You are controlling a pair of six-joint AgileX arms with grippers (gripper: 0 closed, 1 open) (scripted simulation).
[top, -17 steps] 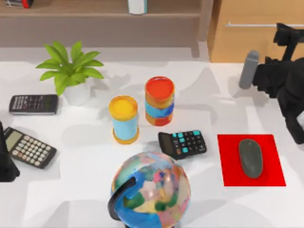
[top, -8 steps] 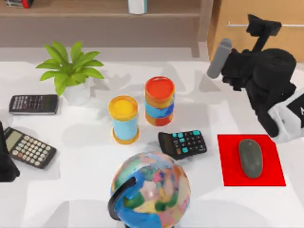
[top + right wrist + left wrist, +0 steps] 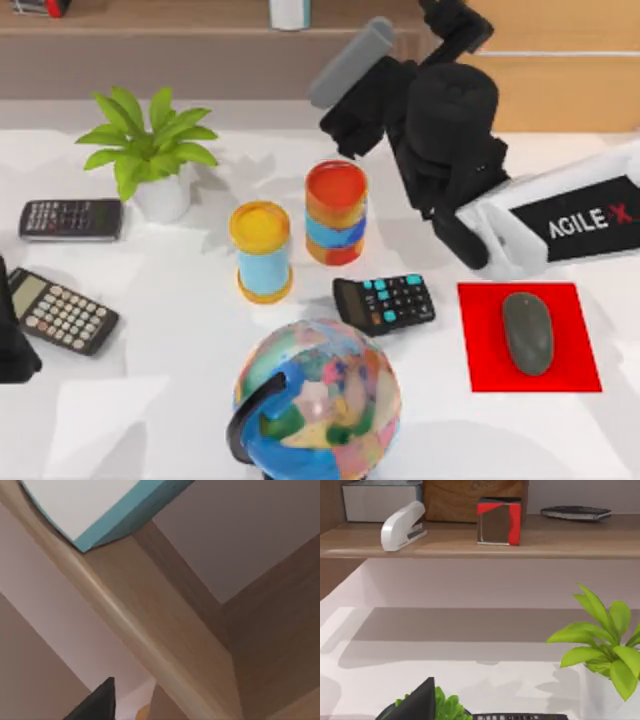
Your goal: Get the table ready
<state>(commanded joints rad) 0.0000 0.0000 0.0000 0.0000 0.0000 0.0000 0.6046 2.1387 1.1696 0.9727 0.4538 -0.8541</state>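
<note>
Table (image 3: 180, 400) with globe (image 3: 318, 405), 3 calculators (image 3: 385, 303)

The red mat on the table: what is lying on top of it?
A dark grey mouse lies on the red mat, on the right side of the table. The mat's surface under the mouse is covered.

The table (image 3: 180, 400) is a broad, flat, glossy white top, lying level and catching soft grey shadows. It runs forward from the foot of the wooden shelf (image 3: 200, 45), spreading well past the shelf's ends to both left and right.
</note>
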